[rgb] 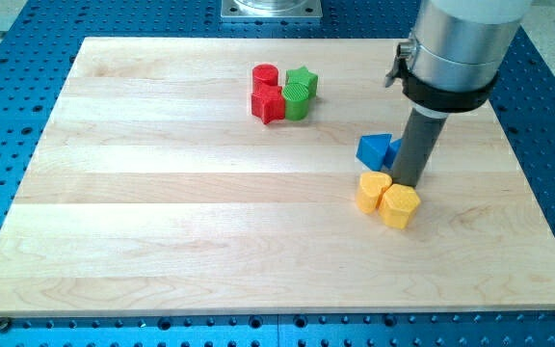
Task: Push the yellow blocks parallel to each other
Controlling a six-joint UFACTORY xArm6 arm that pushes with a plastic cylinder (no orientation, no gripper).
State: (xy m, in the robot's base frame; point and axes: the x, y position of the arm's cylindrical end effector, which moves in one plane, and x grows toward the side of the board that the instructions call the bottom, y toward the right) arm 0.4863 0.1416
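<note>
Two yellow blocks sit side by side and touching at the right of the wooden board (162, 222): a heart-shaped one (372, 192) on the left and a hexagonal one (400, 205) on the right. My tip (408, 185) stands just behind them, at the top edge of the hexagonal block and to the right of the heart. A blue triangular block (375, 149) lies just above the yellow pair, to the left of the rod; a second blue piece (396, 150) is mostly hidden behind the rod.
A cluster sits at the top middle: a red cylinder (265, 76), a red star-shaped block (269, 104), a green star-shaped block (302, 82) and a green cylinder (296, 102). A blue perforated table (538, 125) surrounds the board.
</note>
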